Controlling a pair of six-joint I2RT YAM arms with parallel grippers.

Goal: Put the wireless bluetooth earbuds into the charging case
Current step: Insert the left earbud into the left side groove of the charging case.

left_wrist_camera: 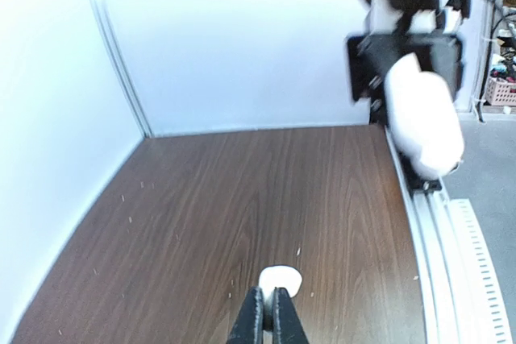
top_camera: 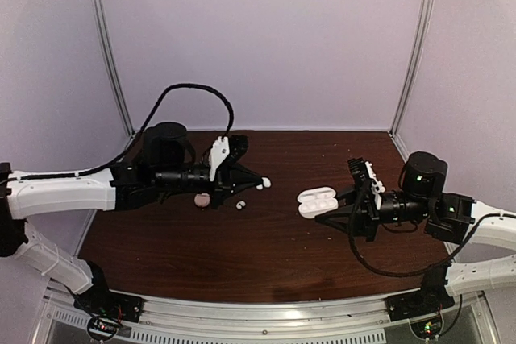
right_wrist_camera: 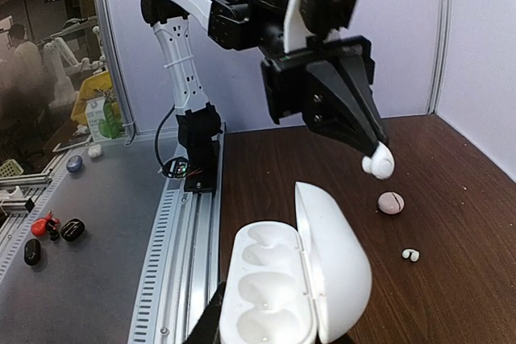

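I am pinching one white earbud [right_wrist_camera: 379, 163] between the closed tips of my left gripper [top_camera: 259, 183], over the dark wooden table [top_camera: 266, 255]. The second earbud [top_camera: 240, 205] is lying on the table near a small pink rounded object [top_camera: 203, 199]. My right gripper [top_camera: 335, 204] is clasping the white charging case [top_camera: 316, 201], its lid standing open.
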